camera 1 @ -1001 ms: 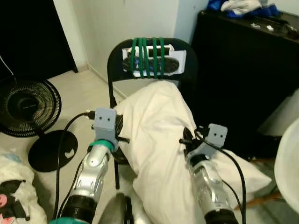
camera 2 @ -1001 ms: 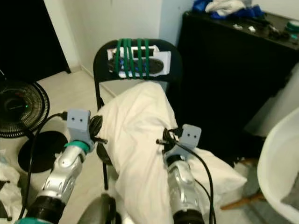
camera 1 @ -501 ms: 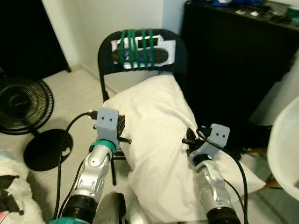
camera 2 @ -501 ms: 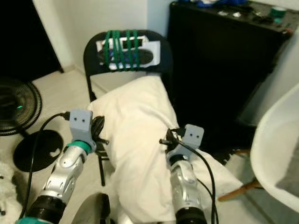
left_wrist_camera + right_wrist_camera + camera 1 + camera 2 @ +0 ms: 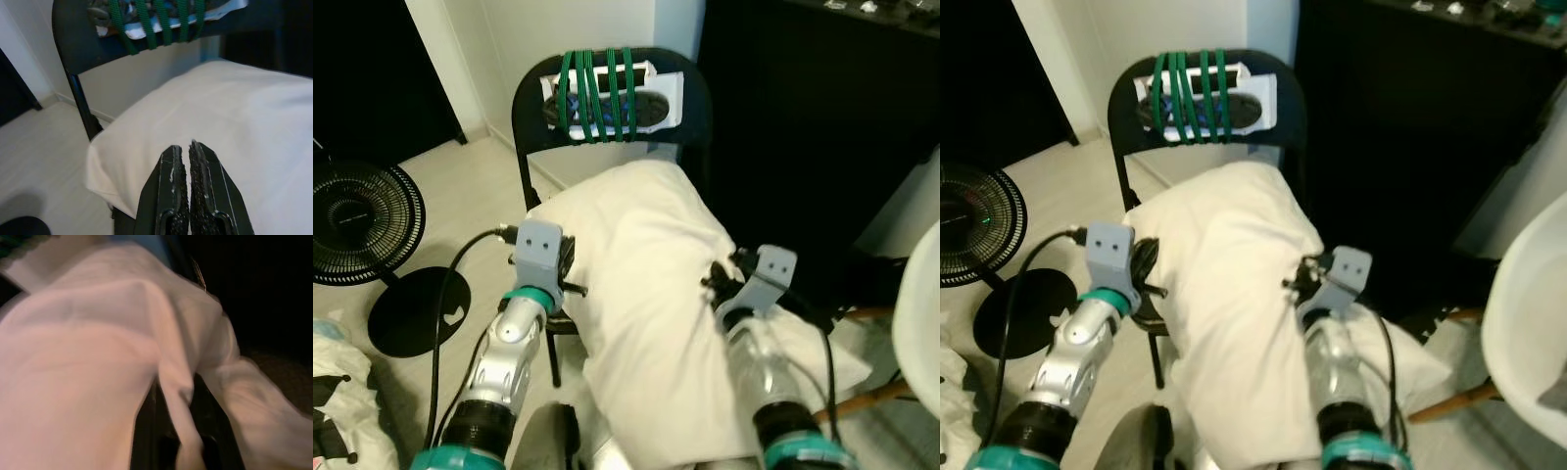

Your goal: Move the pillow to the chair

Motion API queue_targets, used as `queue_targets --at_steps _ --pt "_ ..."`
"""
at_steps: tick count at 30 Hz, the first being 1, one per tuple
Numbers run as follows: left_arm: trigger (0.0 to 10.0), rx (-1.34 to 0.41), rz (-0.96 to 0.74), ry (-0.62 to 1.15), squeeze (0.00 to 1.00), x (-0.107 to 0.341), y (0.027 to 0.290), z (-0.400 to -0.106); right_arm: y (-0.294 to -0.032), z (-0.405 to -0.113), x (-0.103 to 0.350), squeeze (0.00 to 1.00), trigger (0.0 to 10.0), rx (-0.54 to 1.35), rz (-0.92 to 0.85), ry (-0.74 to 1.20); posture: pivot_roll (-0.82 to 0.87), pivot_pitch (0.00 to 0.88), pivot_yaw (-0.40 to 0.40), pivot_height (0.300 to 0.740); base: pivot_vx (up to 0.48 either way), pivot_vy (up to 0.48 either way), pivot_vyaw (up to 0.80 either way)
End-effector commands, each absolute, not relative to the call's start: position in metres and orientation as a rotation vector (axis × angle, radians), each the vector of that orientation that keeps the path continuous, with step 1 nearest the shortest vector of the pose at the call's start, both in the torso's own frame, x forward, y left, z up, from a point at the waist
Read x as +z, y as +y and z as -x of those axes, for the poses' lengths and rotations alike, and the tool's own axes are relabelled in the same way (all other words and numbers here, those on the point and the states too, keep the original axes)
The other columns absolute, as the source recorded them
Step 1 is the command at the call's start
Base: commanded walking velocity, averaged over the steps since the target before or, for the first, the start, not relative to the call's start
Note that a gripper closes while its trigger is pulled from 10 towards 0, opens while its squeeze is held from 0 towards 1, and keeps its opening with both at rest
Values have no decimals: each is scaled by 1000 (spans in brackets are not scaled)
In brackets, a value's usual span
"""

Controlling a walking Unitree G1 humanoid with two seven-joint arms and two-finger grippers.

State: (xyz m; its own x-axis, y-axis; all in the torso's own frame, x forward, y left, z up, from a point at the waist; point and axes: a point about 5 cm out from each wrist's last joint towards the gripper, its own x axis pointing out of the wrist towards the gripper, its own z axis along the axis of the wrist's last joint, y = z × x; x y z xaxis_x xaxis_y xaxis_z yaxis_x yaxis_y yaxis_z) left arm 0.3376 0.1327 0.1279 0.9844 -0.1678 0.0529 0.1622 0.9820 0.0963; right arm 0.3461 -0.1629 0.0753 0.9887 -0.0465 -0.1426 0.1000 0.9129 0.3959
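Right pincer (image 5: 173, 431): clamped on a fold of the pillow (image 5: 646, 284), as half a second ago.
Left pincer (image 5: 182, 159): fingers together, holding nothing, at the pillow's left edge.
Pillow: far end resting on the seat of the chair (image 5: 612, 88), near end hanging off the front; sits a little higher in view than before.
Fan (image 5: 362, 220): on the floor, left of the chair.
Cabinet (image 5: 803, 98): black, right of the chair.
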Motion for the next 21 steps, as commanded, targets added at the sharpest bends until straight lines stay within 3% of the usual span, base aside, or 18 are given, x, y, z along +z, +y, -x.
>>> queue_targets --at_steps 1,5,13,17,18,19,21 --pt "10000 -150 -112 -22 0 122 143 -337 -155 -345 64 0 10000 -99 -475 208 144 167 122 622 0 0 0" --pt "10000 -125 -124 -44 0 129 159 -334 -138 -358 73 0 10000 -100 -489 259 190 252 125 622 0 0 0" --pt "10000 -110 -121 -55 0 126 172 -321 -116 -378 105 0 10000 -59 -482 233 212 279 118 622 0 0 0" --pt "10000 -287 40 -93 0 130 172 -298 -95 -394 140 0 10000 -24 -531 163 213 261 99 622 0 0 0" --pt "10000 -405 88 -65 341 126 170 -288 -92 -396 147 0 10000 -26 -559 147 213 261 99 622 0 0 0" --pt "10000 -511 120 30 1000 114 169 -277 -91 -398 151 0 10000 -30 -576 136 213 254 92 622 0 0 0" --pt "10000 -596 116 118 1000 102 170 -267 -91 -399 153 0 10000 -30 -580 131 213 250 88 622 0 0 0"
